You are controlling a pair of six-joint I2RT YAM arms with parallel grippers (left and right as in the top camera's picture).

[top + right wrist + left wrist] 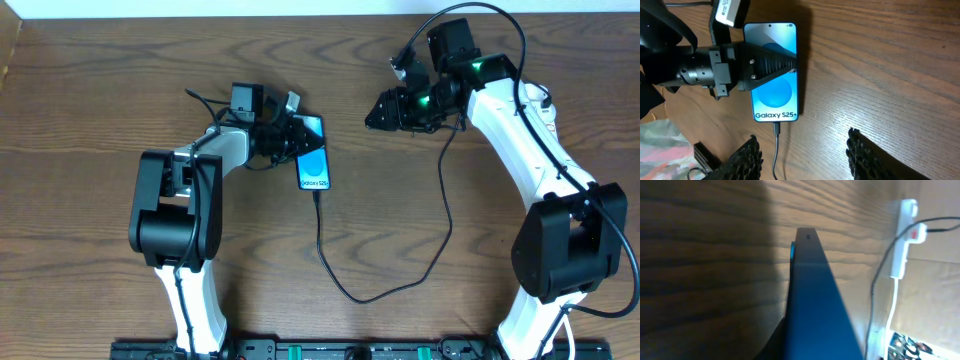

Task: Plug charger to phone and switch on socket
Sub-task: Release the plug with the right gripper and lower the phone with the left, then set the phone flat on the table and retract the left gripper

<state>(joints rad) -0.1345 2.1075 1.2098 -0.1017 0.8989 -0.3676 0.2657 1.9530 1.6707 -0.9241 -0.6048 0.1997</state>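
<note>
Phone [775, 100] | charger [776, 155] plugged in | left end effector [791, 70] grips it

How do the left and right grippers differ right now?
The left gripper is shut on the phone, one finger across its screen; the right gripper is open and empty. The left reaches in from the phone's side; the right hangs off its other side, away from the bottom end, where the charger is plugged in. Both have black textured fingers.

Robotics lab: wooden table [90, 100], two arms [180, 210]
</note>
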